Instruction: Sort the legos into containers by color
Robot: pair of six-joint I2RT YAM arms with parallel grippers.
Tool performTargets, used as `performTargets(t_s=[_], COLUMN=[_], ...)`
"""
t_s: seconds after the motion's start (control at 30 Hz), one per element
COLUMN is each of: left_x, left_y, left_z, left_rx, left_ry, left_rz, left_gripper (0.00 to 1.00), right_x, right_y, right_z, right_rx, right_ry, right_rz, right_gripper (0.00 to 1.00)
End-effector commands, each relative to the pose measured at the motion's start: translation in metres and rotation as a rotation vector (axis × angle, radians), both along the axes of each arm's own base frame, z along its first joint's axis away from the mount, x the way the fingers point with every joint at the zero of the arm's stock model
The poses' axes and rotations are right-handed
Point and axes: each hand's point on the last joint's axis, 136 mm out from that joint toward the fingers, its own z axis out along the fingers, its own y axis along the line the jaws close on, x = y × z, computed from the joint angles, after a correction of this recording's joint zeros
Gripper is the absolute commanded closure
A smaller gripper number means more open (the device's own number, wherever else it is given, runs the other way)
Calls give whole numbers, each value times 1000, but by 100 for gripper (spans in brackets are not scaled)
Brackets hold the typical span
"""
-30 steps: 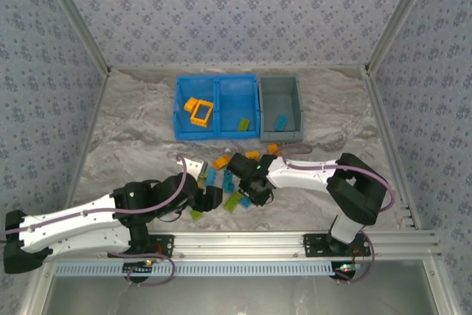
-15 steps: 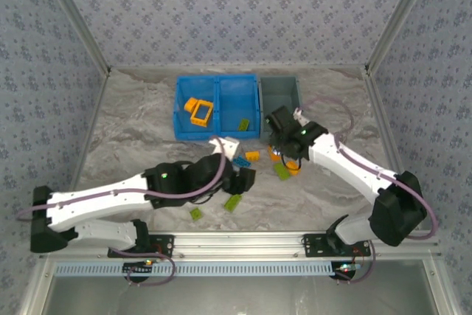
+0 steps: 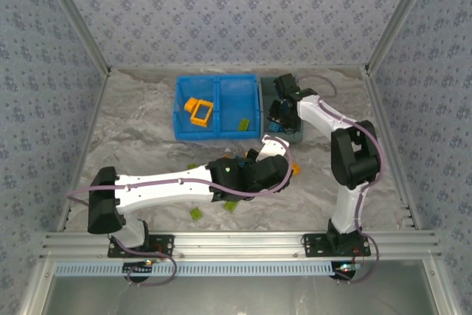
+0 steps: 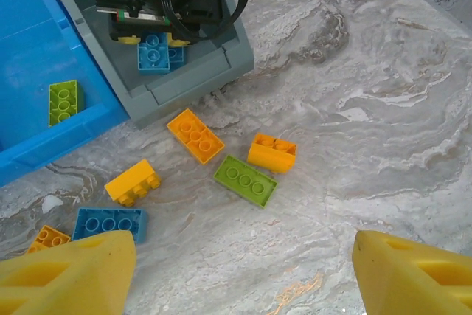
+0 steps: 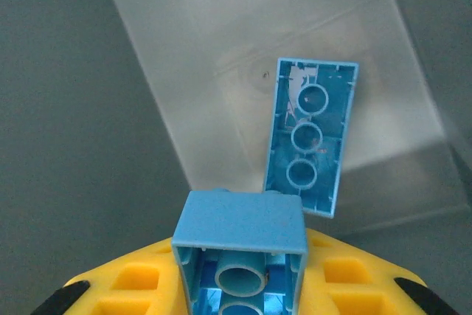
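Observation:
In the right wrist view my right gripper (image 5: 240, 289) is shut on a light blue lego (image 5: 240, 235) above the floor of the grey bin (image 5: 184, 64), where another blue lego (image 5: 311, 136) lies upside down. From above, that gripper (image 3: 279, 119) hangs over the grey bin (image 3: 293, 90). My left gripper (image 4: 240, 278) is open over bare table, its yellow fingers (image 4: 66, 271) wide apart. Ahead of it lie a green lego (image 4: 245, 180), orange legos (image 4: 195, 135) (image 4: 271, 153) (image 4: 133, 182) and a blue one (image 4: 109, 223). The left gripper (image 3: 280, 161) sits mid-table.
The blue bin (image 3: 218, 82) holds an orange frame (image 3: 200, 113) in its left compartment and a green lego (image 3: 242, 124) in its right. Two green legos (image 3: 195, 213) (image 3: 233, 204) lie near the front rail. Patterned walls enclose the table.
My right arm has swung from the pile near the front up to the grey bin, carrying the blue lego. My left arm has stretched rightward across the middle of the table.

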Motion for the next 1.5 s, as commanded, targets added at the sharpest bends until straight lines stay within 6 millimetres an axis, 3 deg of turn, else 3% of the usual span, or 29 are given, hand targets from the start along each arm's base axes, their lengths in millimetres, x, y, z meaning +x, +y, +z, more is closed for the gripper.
performTargets(t_s=[0.0,0.07,0.2,0.3,0.5,0.67,0.8,0.9,0.97,1.1,1.23,1.33,1.47], left_x=[2,2,1,1,1,-3,-16,-42,-57,-75,-78,-78,-72], left_y=[1,3,9,13,35,88,155,203,222,236,234,233,230], left_z=[24,22,19,18,13,-12,-57,-99,-123,-156,-184,-198,-206], left_rx=[-30,-25,-21,-20,-19,-20,-11,19,-1,-81,-111,-90,-102], left_ry=[-38,-34,-27,-26,-19,66,237,406,504,641,742,794,808], left_rz=[14,15,24,33,88,214,384,508,571,673,744,779,794], left_gripper=[23,23,23,22,23,23,24,24,24,24,23,23,24], right_x=[6,8,7,7,5,-16,-66,-127,-170,-251,-299,-316,-319], right_y=[8,10,9,7,3,-7,17,53,76,106,115,114,110], right_z=[-6,-9,-5,6,54,108,137,126,112,84,60,52,49], right_rx=[41,47,43,44,63,28,-9,-43,-26,55,102,72,42], right_ry=[29,36,28,2,-93,-229,-395,-499,-560,-665,-677,-671,-654], right_rz=[52,60,58,49,37,22,172,395,529,742,862,901,901], right_gripper=[79,74,52,44,40,42,40,38,38,36,37,36,36])
